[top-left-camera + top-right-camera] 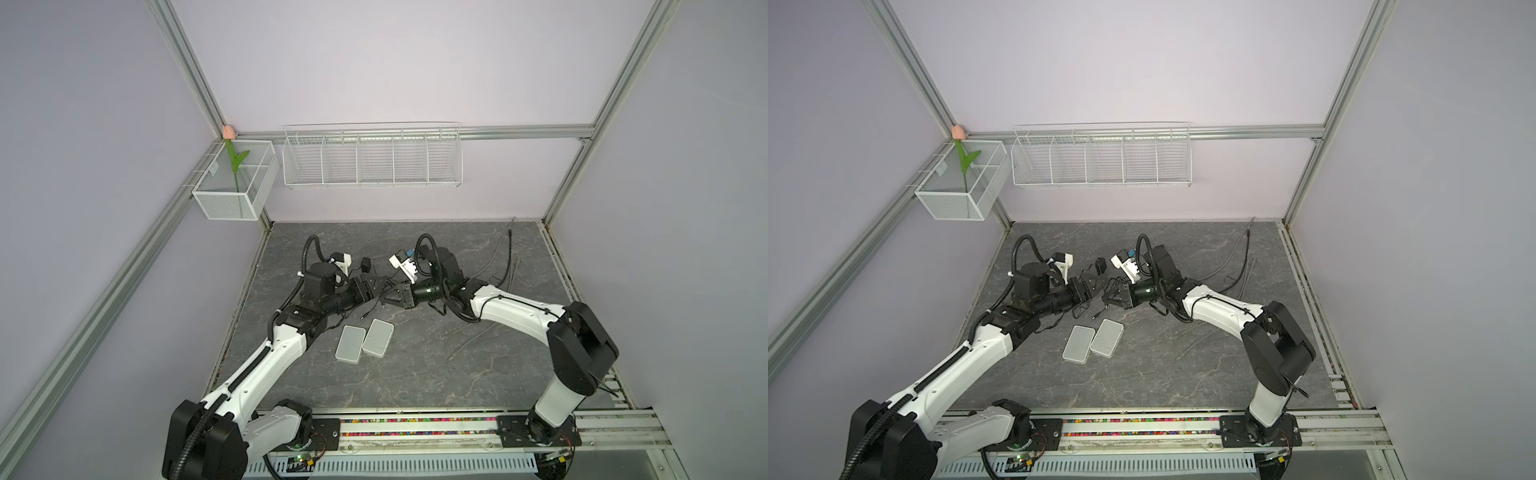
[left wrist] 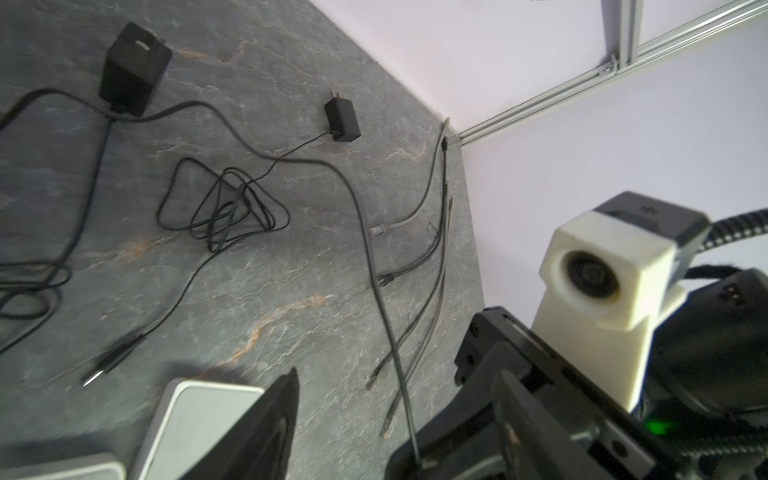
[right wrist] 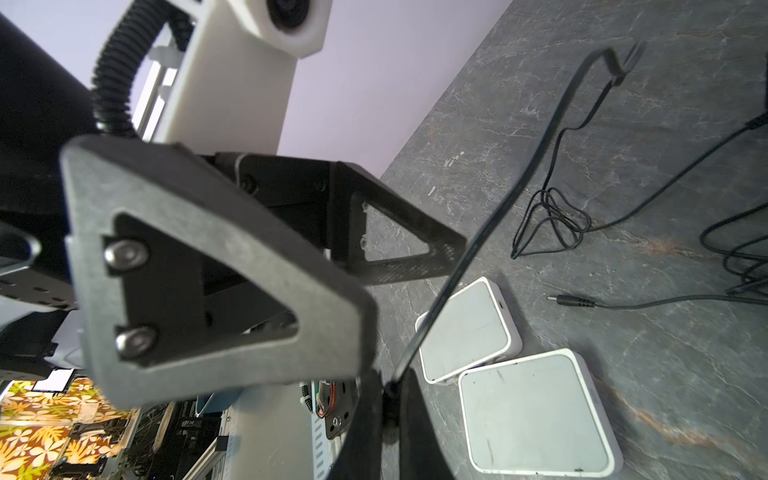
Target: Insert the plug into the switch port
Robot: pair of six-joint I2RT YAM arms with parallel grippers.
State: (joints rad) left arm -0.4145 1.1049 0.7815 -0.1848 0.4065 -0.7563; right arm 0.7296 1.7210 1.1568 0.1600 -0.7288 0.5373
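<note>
So the right gripper (image 3: 388,397) is clamped on what looks like the plug end of the thin black power cable (image 3: 540,145), up off the grey marbled worktop (image 1: 436,374) near the two flat white switch boxes (image 3: 532,411). The left gripper (image 3: 415,289) is spread wide beside that cable, holding nothing. My worry: the plug tip's hidden (can't tell its angle), so it could miss the port and shove a box.
</note>
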